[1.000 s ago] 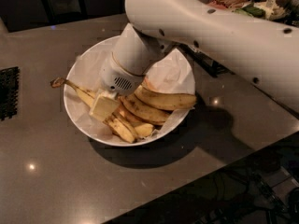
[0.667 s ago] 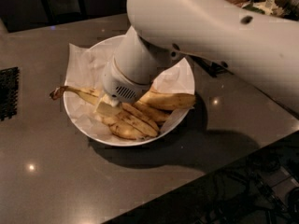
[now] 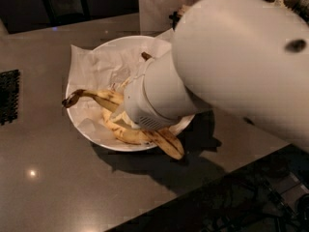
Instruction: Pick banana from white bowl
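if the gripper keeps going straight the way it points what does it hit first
Probably the other bananas, lying under the one held in the gripper, which is down in the white bowl, mostly hidden behind the arm's wrist. Depth is unclear; it may already touch them.

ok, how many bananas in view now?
At least 3 visible: the banana, stem past the left rim of the white bowl; another banana along the front rim; another's stem at the back, behind the wrist. The gripper, down in the bowl, and arm may hide more.

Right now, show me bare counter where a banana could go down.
Bare counter lies between the white bowl and the black mat, and in front of the bowl toward the near edge. The bowl is crowded: bananas, paper, and the gripper down among them. The arm covers the right side.
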